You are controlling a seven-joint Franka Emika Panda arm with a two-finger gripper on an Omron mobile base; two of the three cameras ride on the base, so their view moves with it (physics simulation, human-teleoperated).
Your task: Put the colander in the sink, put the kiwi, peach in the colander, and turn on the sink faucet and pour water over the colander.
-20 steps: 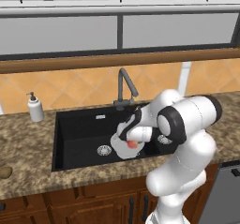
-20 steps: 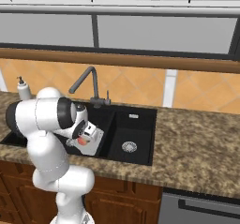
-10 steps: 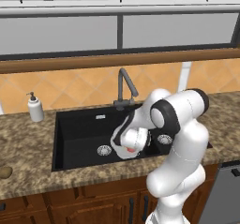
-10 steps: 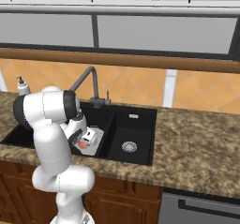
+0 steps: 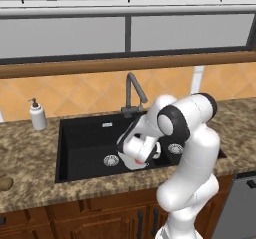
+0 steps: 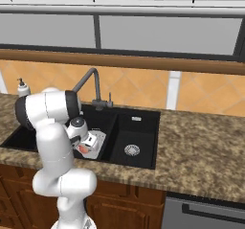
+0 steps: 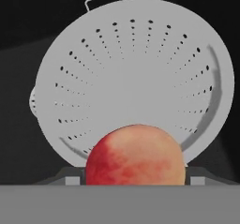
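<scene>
Now the speckled brown stone table [image 5: 30,158] holds the black double-basin sink [image 5: 82,143], and the robot's white arm reaches down into the big basin. The pale grey round colander with little holes [image 7: 136,78] sits in that basin, right under the hand. The dark grey bent faucet [image 5: 133,90] stands behind it, not yet used.

The round orange-red peach [image 7: 135,155] is pinched between the jaws of the gripper [image 7: 135,181], just over the near edge of the colander. The small brown fuzzy kiwi [image 5: 5,184] lies on the table, far off to the left.

I think the step now is dropping the peach in. It would be best to move the hand a bit more over the middle of the bowl, go low, then let go softly. A round peach could roll or bounce out.
</scene>
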